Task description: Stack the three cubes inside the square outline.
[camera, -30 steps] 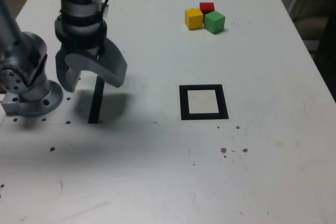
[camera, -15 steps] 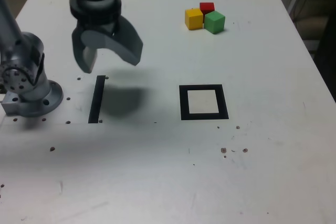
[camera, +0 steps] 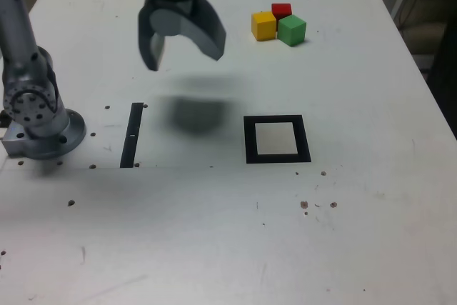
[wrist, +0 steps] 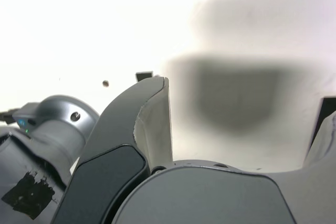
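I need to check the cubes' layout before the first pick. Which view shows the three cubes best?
The exterior view: the yellow cube, red cube and green cube sit clustered together, unobstructed. The wrist view shows none of them, only the claw and its shadow on the table.

Exterior view: three cubes clustered at the far side of the table (camera: 357, 233), touching. One cube (camera: 281, 11) sat farthest back; a second (camera: 263, 25) stood in front, to the view's left; the third (camera: 291, 31) in front, to the view's right. Square outline (camera: 277, 139) lay nearer the camera, well apart from them. Thin strip (camera: 131, 135) lay to the outline's left, w/ the arm base (camera: 39, 130) further left.
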Controlling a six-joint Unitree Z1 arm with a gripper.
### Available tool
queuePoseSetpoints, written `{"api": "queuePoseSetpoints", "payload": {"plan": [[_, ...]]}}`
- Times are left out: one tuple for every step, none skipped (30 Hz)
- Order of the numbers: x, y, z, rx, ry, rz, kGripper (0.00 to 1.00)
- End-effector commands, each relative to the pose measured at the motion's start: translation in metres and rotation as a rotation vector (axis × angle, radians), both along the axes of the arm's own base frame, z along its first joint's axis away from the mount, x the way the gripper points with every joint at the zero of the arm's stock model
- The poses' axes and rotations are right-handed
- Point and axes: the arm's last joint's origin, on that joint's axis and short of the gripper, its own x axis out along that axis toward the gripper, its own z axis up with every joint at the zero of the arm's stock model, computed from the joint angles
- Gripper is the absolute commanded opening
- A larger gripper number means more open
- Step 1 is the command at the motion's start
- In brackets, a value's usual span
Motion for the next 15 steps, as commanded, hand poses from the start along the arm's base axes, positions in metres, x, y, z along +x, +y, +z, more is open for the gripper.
{"api": "queuePoseSetpoints", "payload": {"plan": [[0.006, 0.007, 0.001, 0.002, 0.002, 0.002, 0.99], [0.009, 0.011, 0.001, 0.002, 0.000, 0.003, 0.99], [0.012, 0.015, 0.002, 0.002, -0.002, 0.003, 0.99], [0.016, 0.019, 0.002, 0.001, -0.003, 0.002, 0.99], [0.019, 0.023, 0.003, -0.001, -0.003, 0.001, 0.99], [0.023, 0.027, 0.003, -0.002, -0.002, 0.000, 0.99], [0.028, 0.032, 0.003, -0.004, -0.001, -0.002, 0.99], [0.032, 0.036, 0.003, -0.005, -0.001, -0.003, 0.99], [0.036, 0.040, 0.003, -0.006, -0.002, -0.003, 0.99], [0.039, 0.044, 0.003, -0.006, -0.003, -0.004, 0.99], [0.042, 0.048, 0.004, -0.005, -0.005, -0.003, 0.99], [0.046, 0.052, 0.004, -0.003, -0.007, -0.001, 0.99], [0.049, 0.056, 0.005, 0.000, -0.008, 0.001, 0.99], [0.052, 0.060, 0.006, 0.004, -0.010, 0.004, 0.99], [0.055, 0.064, 0.006, 0.009, -0.010, 0.007, 0.99]]}}
